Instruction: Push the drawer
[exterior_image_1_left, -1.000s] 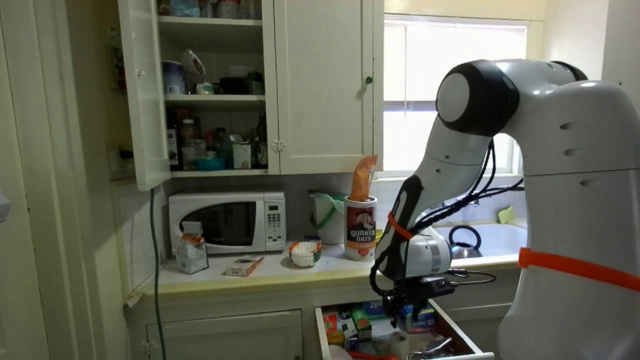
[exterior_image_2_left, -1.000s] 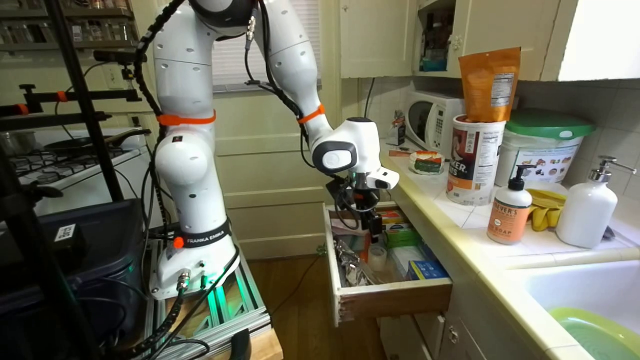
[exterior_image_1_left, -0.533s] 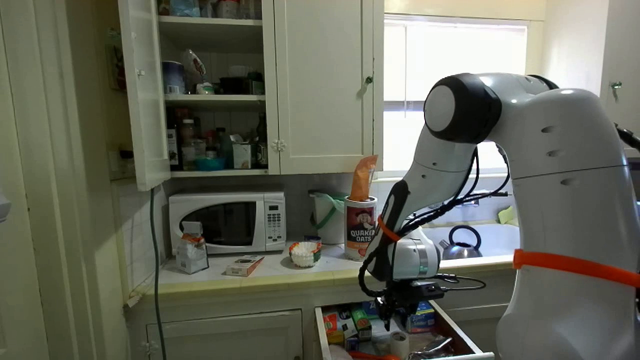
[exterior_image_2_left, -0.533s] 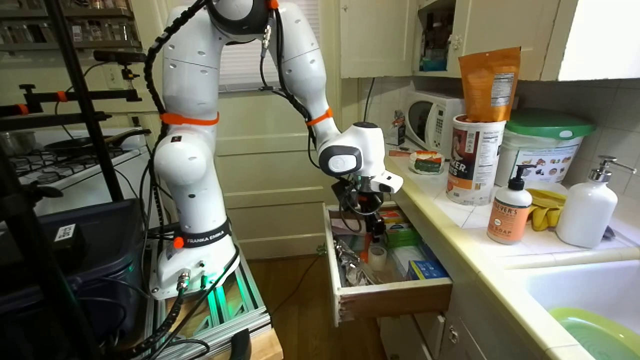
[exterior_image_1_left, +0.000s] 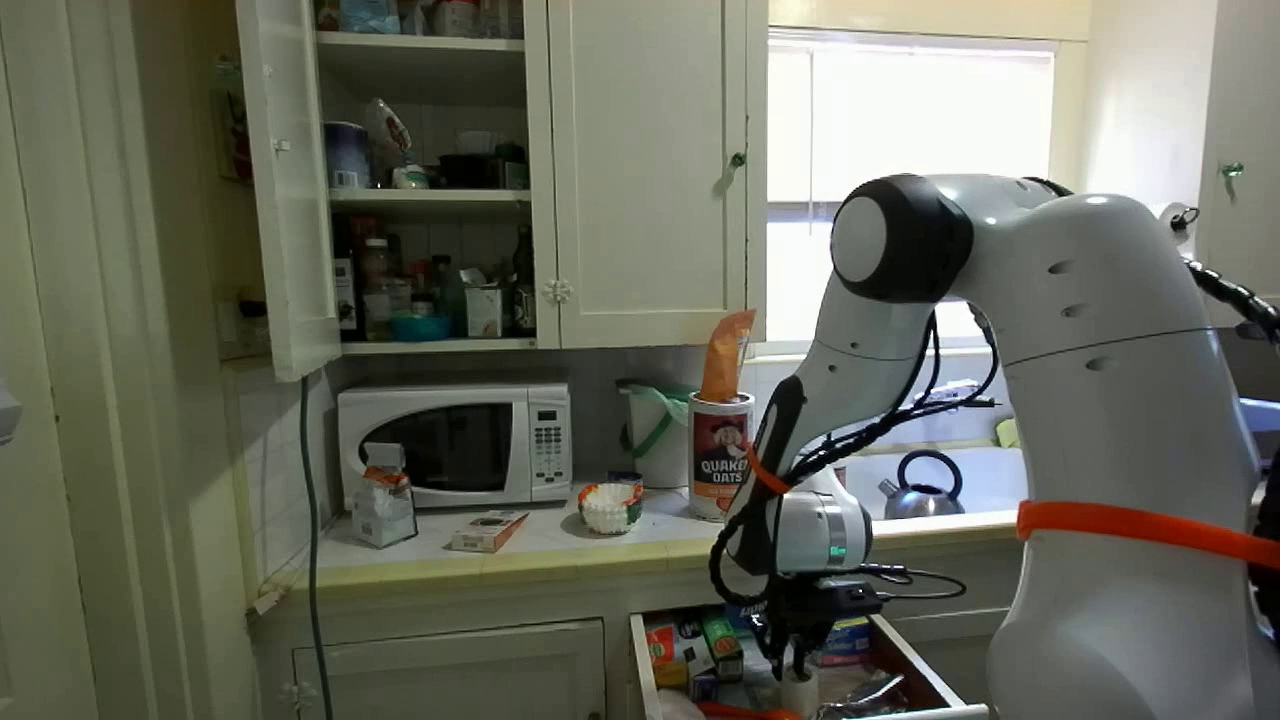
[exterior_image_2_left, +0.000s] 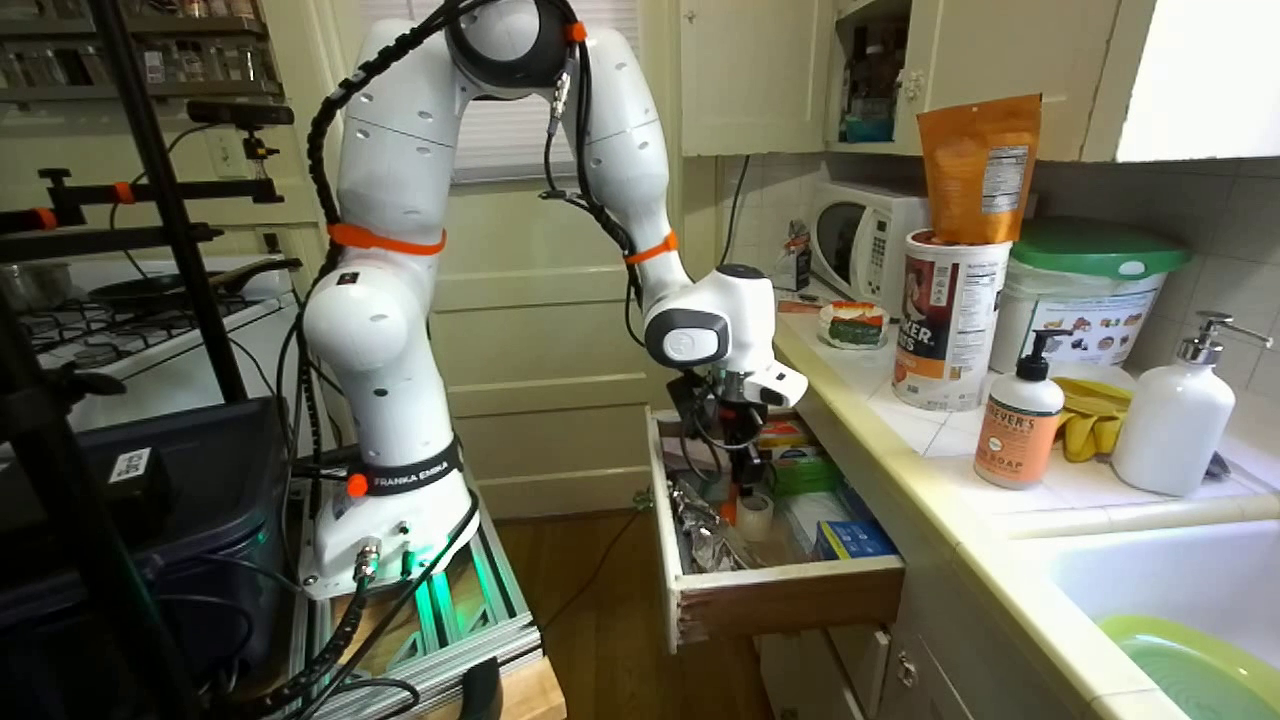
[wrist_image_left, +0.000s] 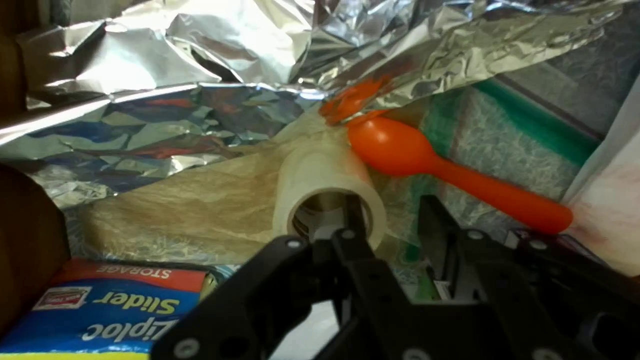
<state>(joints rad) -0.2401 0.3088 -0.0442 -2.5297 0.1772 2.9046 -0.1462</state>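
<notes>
Drawer (exterior_image_2_left: 790, 603) stands open; the parted pincer (wrist_image_left: 392, 204) points inside.

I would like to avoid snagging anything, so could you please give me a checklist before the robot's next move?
1. Drawer open, leaving something to push: ok; it stands pulled out in both exterior views.
2. Gripper clear of the drawer: not ok; it hangs over the contents.
3. Gripper open: ok; its jaws stand apart in the wrist view.
4. Finger clear of the pale roll: cannot tell; it overlaps the roll's opening, depth unclear.
5. Space behind the drawer: cannot tell; the counter hides it.
</notes>
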